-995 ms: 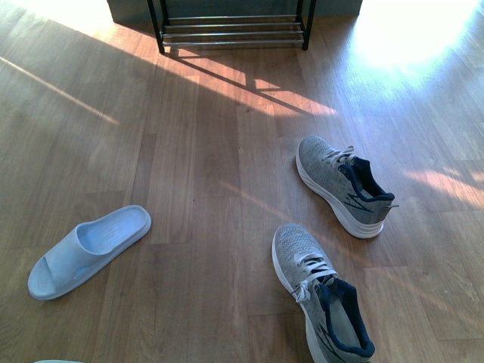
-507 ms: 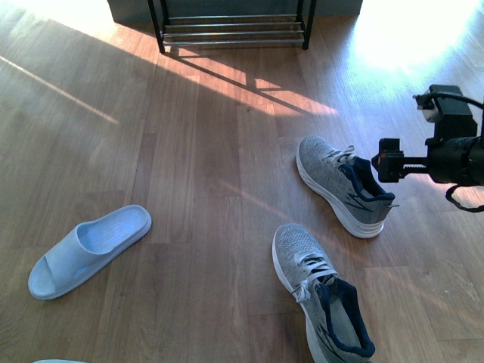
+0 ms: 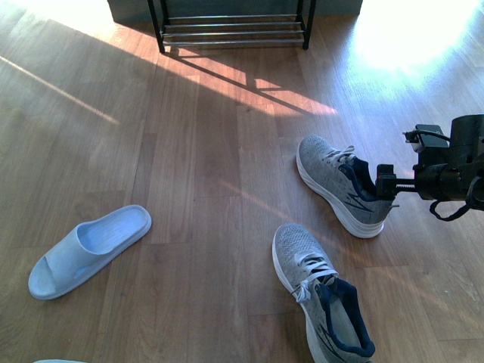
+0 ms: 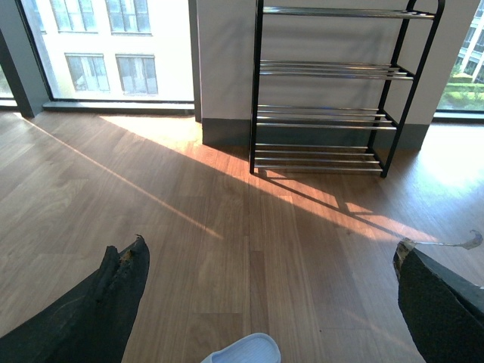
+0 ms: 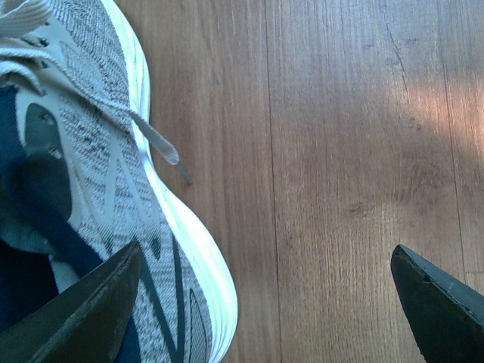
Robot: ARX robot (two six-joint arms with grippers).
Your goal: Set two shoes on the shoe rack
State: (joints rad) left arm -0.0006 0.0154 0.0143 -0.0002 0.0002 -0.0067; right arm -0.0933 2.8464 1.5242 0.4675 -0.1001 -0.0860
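Bare wooden floor point(image 3: 189, 136) lies open between the shoe rack point(image 3: 231, 30), at the far wall, and the far shoe point(image 3: 340, 185) and near shoe point(image 3: 321, 299), right of centre; slipper point(image 3: 87, 249) well left; right gripper point(image 3: 386, 181), jaws spread, at the far shoe's heel, lower than half a second ago; left gripper point(image 4: 270, 243) likewise spread; neither shoe has moved.

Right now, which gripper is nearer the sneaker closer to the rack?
Right. The right gripper hovers open at that sneaker's heel. The left gripper is outside the front view; its wrist camera shows floor, the rack and only a bit of that sneaker.
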